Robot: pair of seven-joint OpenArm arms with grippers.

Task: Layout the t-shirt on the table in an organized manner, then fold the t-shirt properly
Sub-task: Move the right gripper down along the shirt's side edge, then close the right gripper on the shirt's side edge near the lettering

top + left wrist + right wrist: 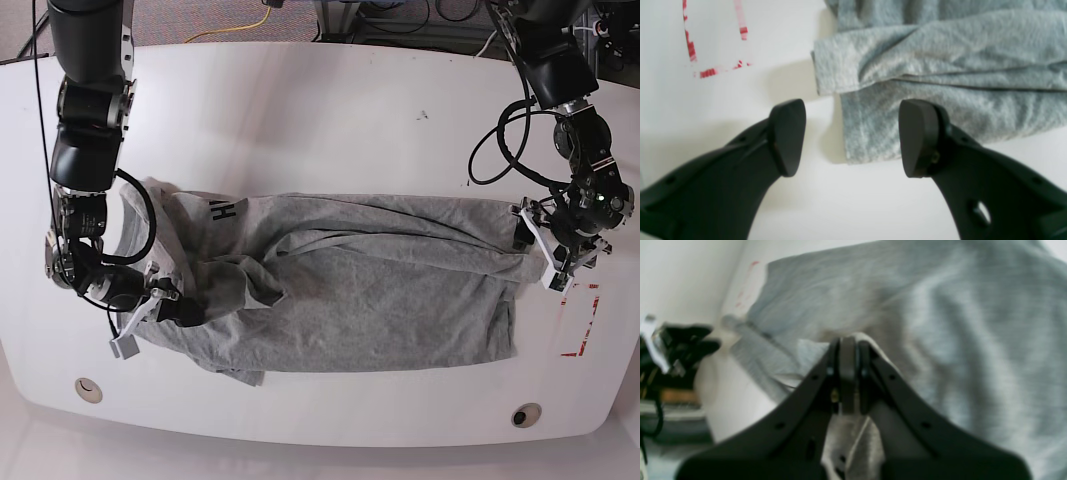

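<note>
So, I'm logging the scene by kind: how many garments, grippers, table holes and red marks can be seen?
Garments: 1, the t-shirt
Grippers: 2, left gripper and right gripper
Table holes: 2, one hole, other hole
Red marks: 1, red outline
Total: 6

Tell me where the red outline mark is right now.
In the base view, the red outline mark sits near the table's right edge, just right of the t-shirt.
</note>
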